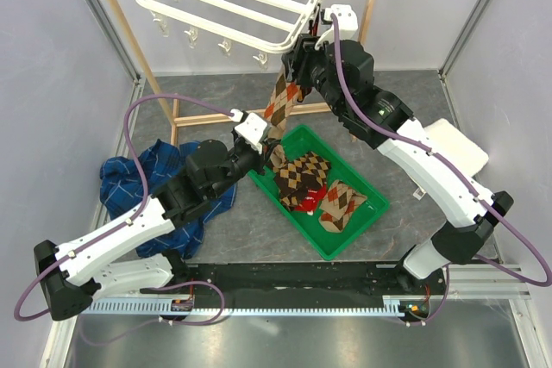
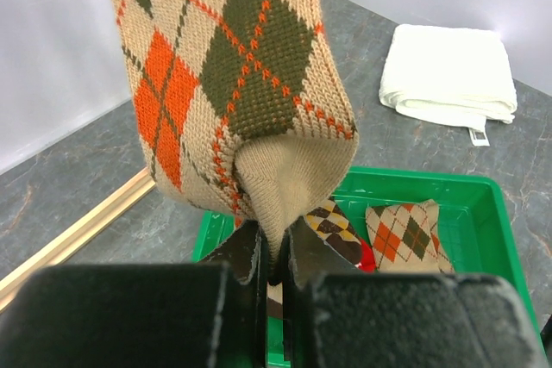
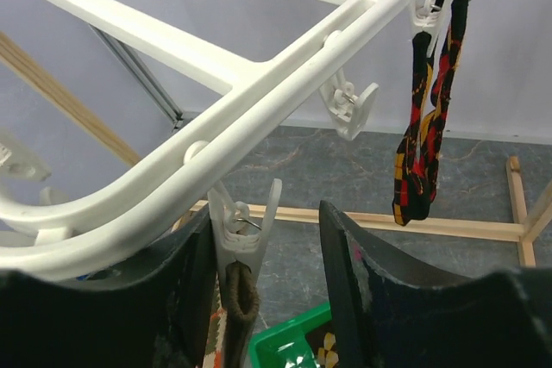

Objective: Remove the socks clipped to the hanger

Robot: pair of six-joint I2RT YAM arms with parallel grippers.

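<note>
Gripper on my left [image 2: 274,252] is pinched shut on the toe of the tan, green and orange argyle sock [image 2: 233,66]. My right gripper [image 3: 267,221] stands part open, its jaws either side of the clip [image 3: 241,226] that bites the sock's cuff. The hanger [image 3: 259,96] looks suspended rather than fixed, so I judge that a downward tug before that clip lets go would tilt or swing the whole frame away from my right gripper. The green tray [image 1: 289,213] lies below with other socks [image 1: 302,177] in it, and a sock freed mid-swing could land beside it on the worktop [image 1: 405,101]. My toe hold is thin and might slip.
</note>
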